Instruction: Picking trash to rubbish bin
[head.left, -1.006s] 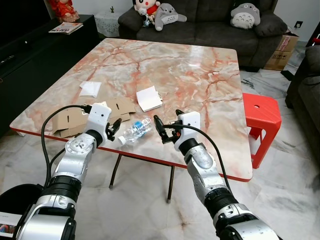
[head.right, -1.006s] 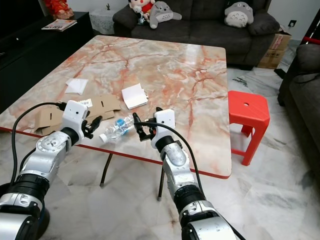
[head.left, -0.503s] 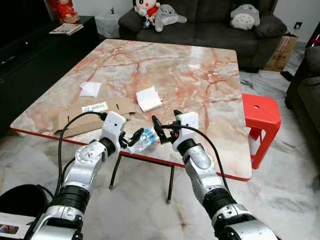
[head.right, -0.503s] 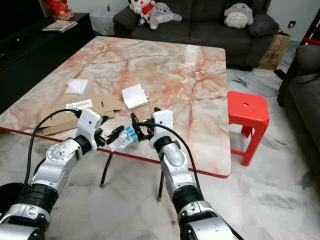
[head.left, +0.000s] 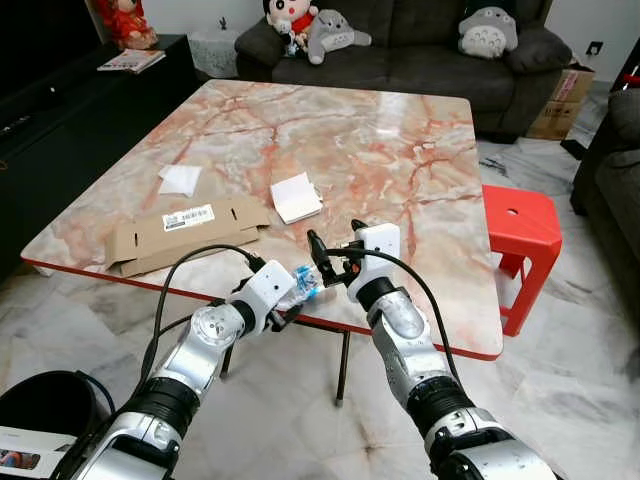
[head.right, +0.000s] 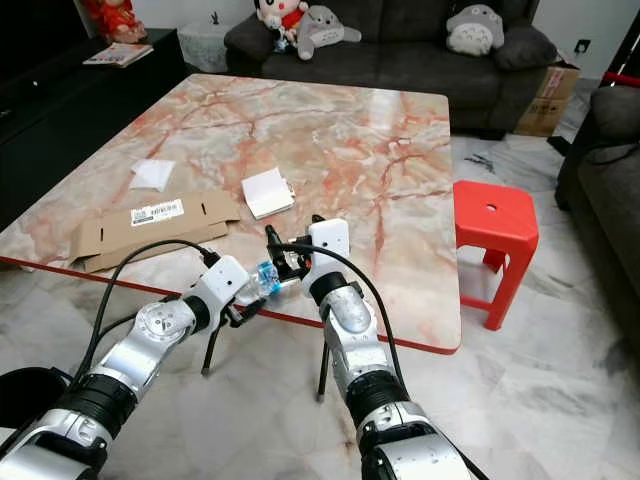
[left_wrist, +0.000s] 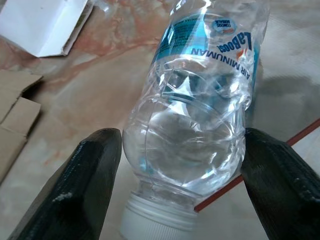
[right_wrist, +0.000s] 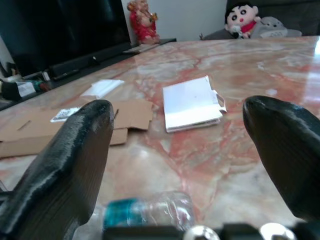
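Bottle (left_wrist: 195, 125) lies at the table's (head.left: 400, 150) near edge, at 6 o'clock from the white box (head.left: 297, 197). Our left gripper (head.left: 290, 305) has it between its open fingers (left_wrist: 85, 185); our right gripper (head.left: 322, 262) waits spread beside it. Cardboard (head.left: 180, 232) and tissue (head.left: 181, 178) remain; we judge the binning barely begun, the bin (head.left: 40, 400) at 8 o'clock.

Red stool (head.left: 523, 228) beside marble table (head.left: 380, 130) (sofa (head.left: 420, 40) behind).
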